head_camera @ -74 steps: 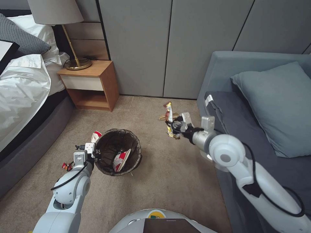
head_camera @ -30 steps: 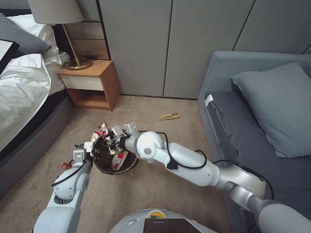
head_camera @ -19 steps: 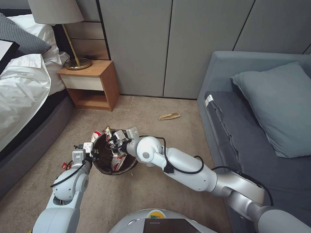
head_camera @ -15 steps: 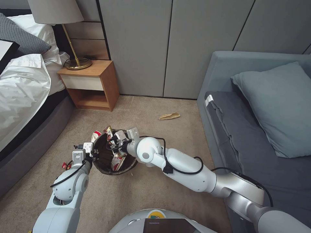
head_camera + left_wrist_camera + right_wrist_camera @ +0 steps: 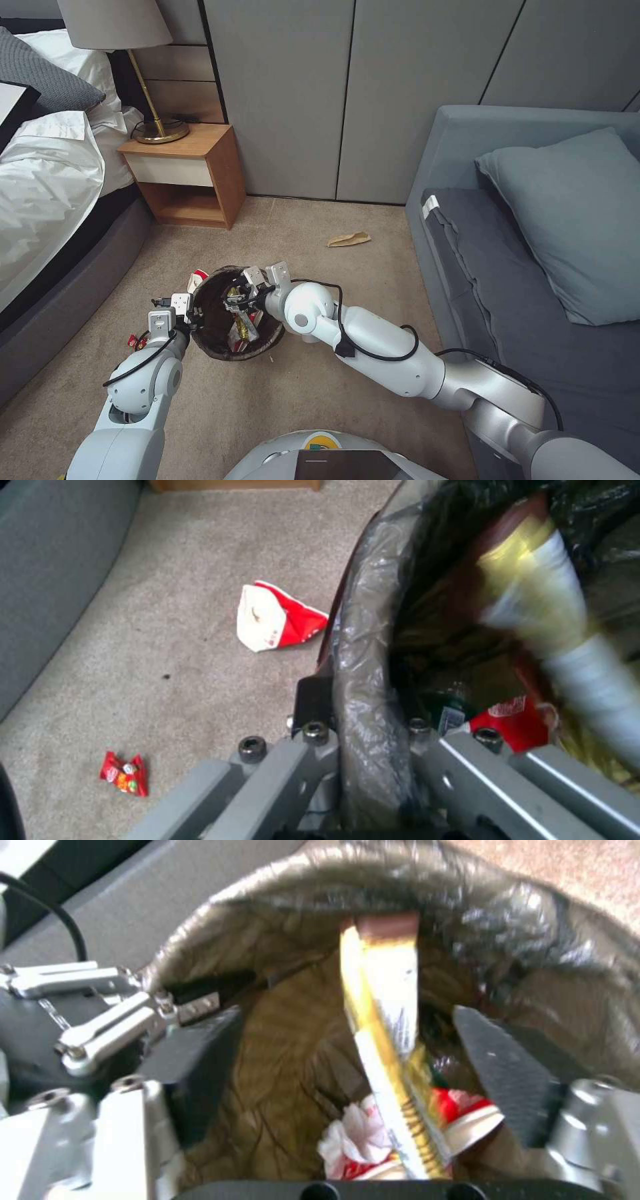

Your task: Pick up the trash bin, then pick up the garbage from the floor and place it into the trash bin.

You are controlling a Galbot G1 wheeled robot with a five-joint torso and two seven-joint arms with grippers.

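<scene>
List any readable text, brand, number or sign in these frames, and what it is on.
None can be read.
Red-and-white cup on the carpet: print too small.
Small red wrapper: print too small.
Yellow wrapper dropping into the trash bin: blurred.
Red cup inside: logo illegible.

- Head view: high, facing forward and down over carpet; both arms and the trash bin (image 5: 220, 347) in frame.
- Left wrist view: very close, beside the trash bin's rim (image 5: 367, 645), facing down onto the carpet and into the bin.
- Right wrist view: close above, facing down into the bin's mouth (image 5: 280, 1005).
- Shared: the bin, all three views.
</scene>
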